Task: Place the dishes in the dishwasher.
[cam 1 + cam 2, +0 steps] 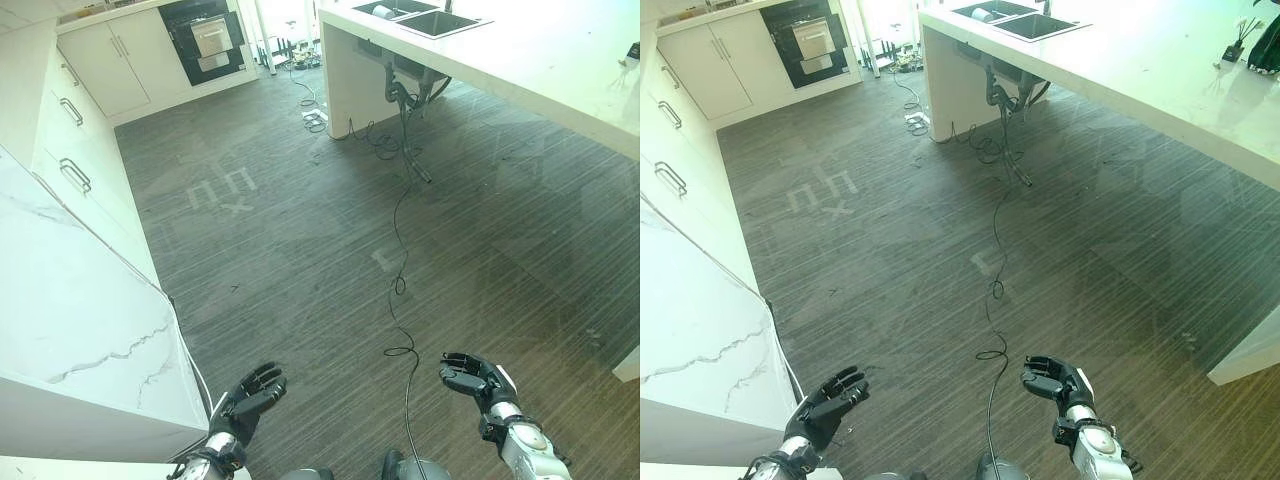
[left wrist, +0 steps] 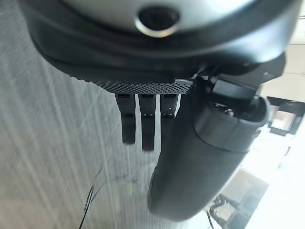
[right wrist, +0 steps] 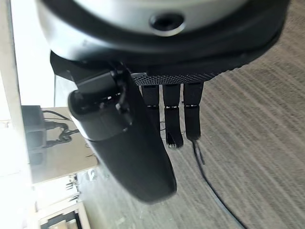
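My left hand (image 1: pixel 248 398) hangs low over the dark wood floor beside the white counter, fingers (image 2: pixel 142 125) half curled and holding nothing. My right hand (image 1: pixel 478 378) is level with it further right, fingers (image 3: pixel 172 120) relaxed and also empty. At the far end of the room a black built-in appliance (image 1: pixel 205 40) sits among white cabinets, its door closed. A steel sink (image 1: pixel 1012 18) is set into the island counter at the back, with a pale object (image 1: pixel 981 14) lying in one basin. I see no dishes near either hand.
A white marble counter (image 1: pixel 70 300) runs along the left, with drawer fronts (image 1: pixel 70 150) beyond it. The white island counter (image 1: pixel 540 70) fills the right side. Pipes and loose cables (image 1: pixel 400 110) hang under the sink. Open floor (image 1: pixel 300 230) lies between the counters.
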You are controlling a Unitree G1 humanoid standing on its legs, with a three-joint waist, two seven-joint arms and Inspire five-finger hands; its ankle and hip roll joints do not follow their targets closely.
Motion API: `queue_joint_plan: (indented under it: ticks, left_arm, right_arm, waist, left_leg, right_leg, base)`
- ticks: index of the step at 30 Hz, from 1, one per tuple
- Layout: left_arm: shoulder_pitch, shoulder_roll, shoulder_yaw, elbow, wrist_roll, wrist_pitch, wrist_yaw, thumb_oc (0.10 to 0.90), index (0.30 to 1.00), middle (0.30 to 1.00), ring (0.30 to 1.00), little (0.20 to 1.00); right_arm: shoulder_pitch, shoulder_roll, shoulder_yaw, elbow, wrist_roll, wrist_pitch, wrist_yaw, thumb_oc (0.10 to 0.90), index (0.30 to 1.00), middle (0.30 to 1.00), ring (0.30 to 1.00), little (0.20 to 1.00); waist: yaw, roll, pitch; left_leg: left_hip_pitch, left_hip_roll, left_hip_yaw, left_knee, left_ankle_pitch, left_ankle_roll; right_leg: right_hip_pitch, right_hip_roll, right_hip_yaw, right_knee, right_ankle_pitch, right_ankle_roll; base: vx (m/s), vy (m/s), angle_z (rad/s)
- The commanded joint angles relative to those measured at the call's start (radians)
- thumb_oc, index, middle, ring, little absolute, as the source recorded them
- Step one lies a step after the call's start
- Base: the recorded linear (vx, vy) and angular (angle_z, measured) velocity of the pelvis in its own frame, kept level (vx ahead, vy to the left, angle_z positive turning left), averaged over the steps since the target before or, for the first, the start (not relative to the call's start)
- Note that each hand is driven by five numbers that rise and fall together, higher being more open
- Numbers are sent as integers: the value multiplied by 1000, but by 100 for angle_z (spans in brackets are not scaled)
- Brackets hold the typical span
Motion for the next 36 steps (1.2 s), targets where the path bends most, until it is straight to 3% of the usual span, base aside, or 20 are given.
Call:
queue_joint_plan:
  ticks: [1,5,7,15,16,18,19,20,21,22,24,25,27,28,31,32,34,36]
  left_arm:
    - [-42,31,-19,-12,28,8,-45,800,900,900,900,900]
    - [-58,-5,-16,115,37,18,-51,800,900,900,900,900]
    - [-68,-19,-12,156,38,17,-57,800,900,900,900,900]
    - [-63,-22,-21,169,115,-41,6,800,900,900,900,900]
    - [-63,-22,-26,166,132,-57,16,800,900,900,900,900]
    - [-72,-23,-46,158,137,-86,32,800,900,900,900,900]
    - [-78,-19,-50,152,143,-98,41,800,900,900,900,900]
    - [-81,-15,-53,147,147,-97,44,800,900,900,900,900]
    - [-79,-17,-50,147,165,-96,47,800,900,900,900,900]
    - [-60,-24,-39,157,188,-104,59,800,900,900,900,900]
    - [-52,-26,-31,176,196,-109,64,800,900,900,900,900]
    - [-55,-26,-24,191,199,-114,57,800,900,900,900,900]
    - [-63,-27,-13,209,214,-128,46,800,900,900,900,900]
    - [-60,-30,7,230,201,-151,46,800,900,900,900,900]
    - [-64,-22,24,235,222,-152,42,800,900,900,900,900]
    - [-69,-13,22,233,239,-150,45,800,900,900,900,900]
    - [-86,7,7,228,268,-142,56,800,900,900,900,900]
    - [-104,25,-20,217,269,-143,57,800,900,900,900,900]
  right_arm:
    - [-52,-10,-12,26,25,-25,-13,800,900,900,900,900]
    - [-57,10,-33,155,71,-3,42,800,900,900,900,900]
    - [-63,16,-45,197,56,-25,71,800,900,900,900,900]
    - [-75,-1,-13,142,38,-31,109,800,900,900,900,900]
    - [-77,-10,-8,122,30,-18,103,800,900,900,900,900]
    - [-92,-37,2,104,30,-14,98,800,900,900,900,900]
    - [-104,-51,12,104,37,-20,100,800,900,900,900,900]
    - [-111,-55,15,108,37,-27,102,800,900,900,900,900]
    - [-118,-58,16,116,37,-34,104,800,900,900,900,900]
    - [-129,-54,20,124,28,-34,116,800,900,900,900,900]
    - [-122,-48,16,115,19,-36,108,800,900,900,900,900]
    - [-115,-45,15,115,21,-42,103,800,900,900,900,900]
    - [-105,-40,12,112,23,-56,97,800,900,900,900,900]
    - [-100,-24,9,114,14,-72,95,800,900,900,900,900]
    - [-89,-9,-6,113,15,-89,99,800,900,900,900,900]
    - [-87,-4,-10,109,13,-98,95,800,900,900,900,900]
    - [-96,9,-11,88,29,-95,77,800,900,900,900,900]
    - [-99,17,-10,47,38,-104,50,800,900,900,900,900]
  waist:
    - [7,-3,-27]
    - [11,1,-28]
    - [15,1,-26]
    - [13,-16,-9]
    - [12,-20,-1]
    - [27,-55,33]
    - [37,-64,58]
    - [43,-60,70]
    - [56,-51,77]
    - [69,-21,78]
    - [63,21,70]
    - [62,27,67]
    - [58,20,63]
    - [68,3,41]
    - [88,-12,21]
    - [89,-18,13]
    - [77,-24,-2]
    - [60,-24,-1]
  left_leg:
    - [-83,12,38,95,-133,-12]
    - [-84,12,40,95,-132,-12]
    - [-83,15,44,95,-133,-10]
    - [-54,4,41,95,-123,-13]
    - [-44,-4,53,95,-108,-13]
    - [-41,-39,60,95,-23,-18]
    - [-106,-38,39,183,19,-29]
    - [-152,-37,20,234,39,-35]
    - [-182,-53,7,195,52,-34]
    - [-207,-44,4,95,36,-42]
    - [-324,59,58,95,74,-75]
    - [-364,92,77,95,93,-86]
    - [-374,114,119,95,89,-88]
    - [-356,95,114,95,65,-64]
    - [-340,53,81,95,42,-31]
    - [-326,42,85,95,28,-15]
    - [-287,6,71,95,-13,26]
    - [-258,-44,39,95,-45,70]
  right_leg:
    - [97,-50,-37,-46,-129,121]
    - [99,-50,-47,-46,-130,120]
    - [99,-50,-55,-46,-132,117]
    - [95,-26,-34,-46,-142,95]
    - [93,-29,-32,-46,-141,88]
    - [95,-62,-10,-46,-127,75]
    - [96,-63,6,-46,-124,63]
    - [96,-56,14,-46,-125,57]
    - [99,-44,25,-46,-133,61]
    - [126,-8,36,-46,-167,78]
    - [169,33,16,-46,-207,73]
    - [192,41,13,-46,-223,69]
    - [224,33,0,-46,-248,73]
    - [270,21,20,-46,-278,93]
    - [345,18,39,-46,-295,94]
    - [368,12,31,-46,-271,101]
    - [410,2,16,-46,-95,144]
    - [344,-28,34,140,29,189]
  base:
    - [0,0,0]
    - [9,-5,1]
    - [16,-38,4]
    - [30,-85,6]
    - [32,-47,-12]
    - [25,-84,-12]
    - [20,-85,-11]
    - [76,-25,-6]
    - [361,175,-10]
    - [495,283,-9]
    - [504,322,-20]
    - [371,234,-30]
    - [383,319,-13]
    - [504,477,-3]
    - [364,294,-39]
    - [267,238,-61]
    - [272,316,-15]
    - [188,327,10]
